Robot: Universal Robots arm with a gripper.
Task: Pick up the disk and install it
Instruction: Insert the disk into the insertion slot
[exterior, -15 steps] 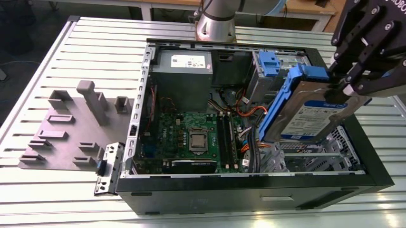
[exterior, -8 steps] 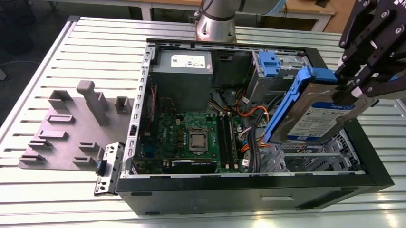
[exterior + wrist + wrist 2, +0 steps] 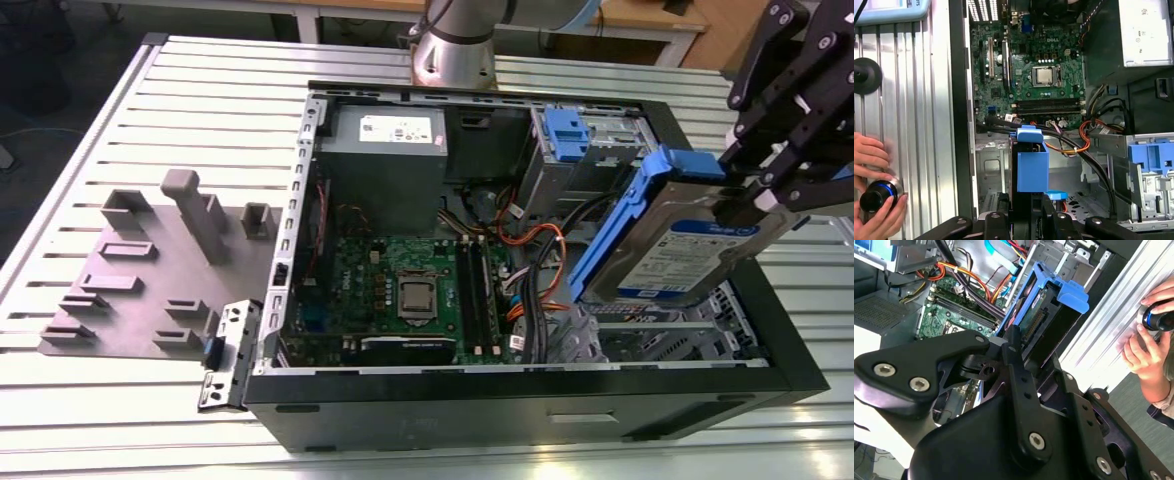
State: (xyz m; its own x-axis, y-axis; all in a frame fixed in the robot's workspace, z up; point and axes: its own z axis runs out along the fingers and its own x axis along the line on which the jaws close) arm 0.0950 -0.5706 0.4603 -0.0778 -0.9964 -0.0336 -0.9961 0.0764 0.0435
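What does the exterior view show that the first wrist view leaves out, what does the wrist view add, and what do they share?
Exterior view: the grey moulded tray beside the case, and the white-and-blue label on the disk. First wrist view: a person's hands on a black knob on the slatted table. Shared: the motherboard, and the disk clamped in the gripper.

The disk (image 3: 674, 255) is a flat silver-grey box. It has a white-and-blue label on its face and a blue plastic frame along its edges. It is not lying down — it stands on its edge, tipped a little. It hangs over the open computer case (image 3: 534, 405), at the exterior view's right. The hand (image 3: 754, 205) pinches its top end tight. In both wrist views the disk (image 3: 1036, 320) (image 3: 1032, 170) shows its blue end, pointing away from the hand.
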